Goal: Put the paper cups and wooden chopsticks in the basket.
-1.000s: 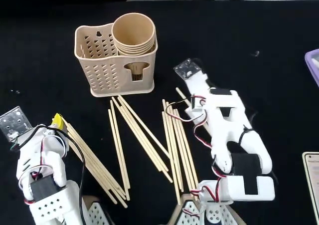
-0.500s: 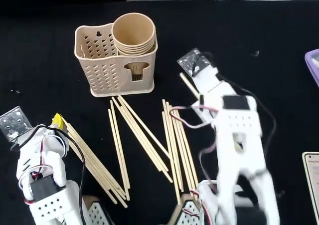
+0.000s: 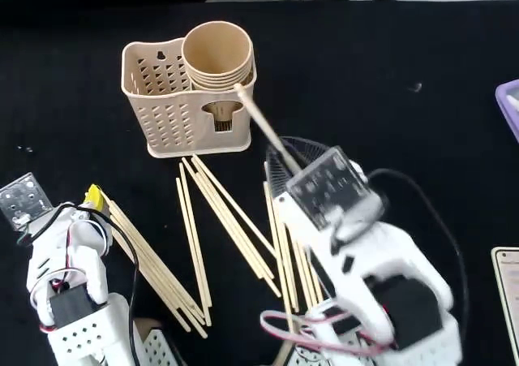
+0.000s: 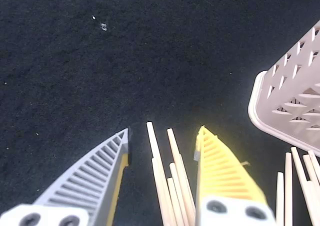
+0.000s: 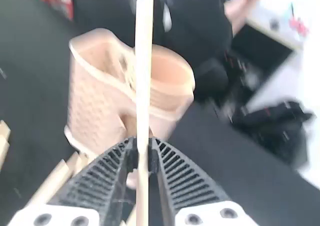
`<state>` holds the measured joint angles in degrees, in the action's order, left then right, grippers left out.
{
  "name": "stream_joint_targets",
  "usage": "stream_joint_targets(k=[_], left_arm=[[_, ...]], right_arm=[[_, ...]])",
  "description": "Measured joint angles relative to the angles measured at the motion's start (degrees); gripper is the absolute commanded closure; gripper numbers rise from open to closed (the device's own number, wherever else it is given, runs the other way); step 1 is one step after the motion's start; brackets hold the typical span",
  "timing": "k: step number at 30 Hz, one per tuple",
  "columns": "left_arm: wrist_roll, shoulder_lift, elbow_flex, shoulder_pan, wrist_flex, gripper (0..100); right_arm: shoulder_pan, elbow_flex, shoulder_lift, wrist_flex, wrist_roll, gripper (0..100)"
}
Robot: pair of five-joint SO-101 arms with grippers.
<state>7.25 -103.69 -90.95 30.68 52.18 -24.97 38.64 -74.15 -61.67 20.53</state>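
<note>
The beige basket [image 3: 174, 106] stands at the back left with a stack of paper cups [image 3: 217, 51] in its right compartment. My right gripper [image 3: 285, 161] is raised above the table and shut on one wooden chopstick [image 3: 261, 124], whose free end points at the basket's right front corner. In the right wrist view the chopstick [image 5: 144, 60] rises from the gripper [image 5: 142, 142] in front of the basket [image 5: 100, 100]. Several chopsticks [image 3: 231, 216] lie loose on the table. My left gripper [image 4: 162, 132] is open astride the ends of some chopsticks [image 4: 167, 181], low at the front left [image 3: 97, 200].
A purple container [image 3: 509, 98] sits at the right edge, with a white card [image 3: 507, 293] nearer the front. Loose chopstick bundles [image 3: 154, 260] fan across the table's front between the two arm bases. Black cloth lies bare behind and to the right of the basket.
My right arm has lifted a chopstick off the table and swung it up and toward the basket. The left arm has not moved.
</note>
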Motion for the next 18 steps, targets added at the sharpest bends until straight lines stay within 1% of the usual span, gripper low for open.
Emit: stream_joint_targets(k=[3,7,12,15,18], left_arm=[[0.0,0.0,0.0,0.0,0.0,78],[0.0,0.0,0.0,0.0,0.0,78],[0.0,0.0,0.0,0.0,0.0,78],[0.0,0.0,0.0,0.0,0.0,78],[0.0,0.0,0.0,0.0,0.0,78]], right_arm=[[-5.2,-4.5,0.5,3.6,-5.6,98.8],[-8.9,-6.6,6.6,13.3,-10.8,98.8],[-12.1,-6.6,17.6,28.8,-11.6,98.8],[-14.4,-6.6,23.6,40.3,-11.8,98.8],[-14.8,-6.6,30.3,52.3,-11.8,98.8]])
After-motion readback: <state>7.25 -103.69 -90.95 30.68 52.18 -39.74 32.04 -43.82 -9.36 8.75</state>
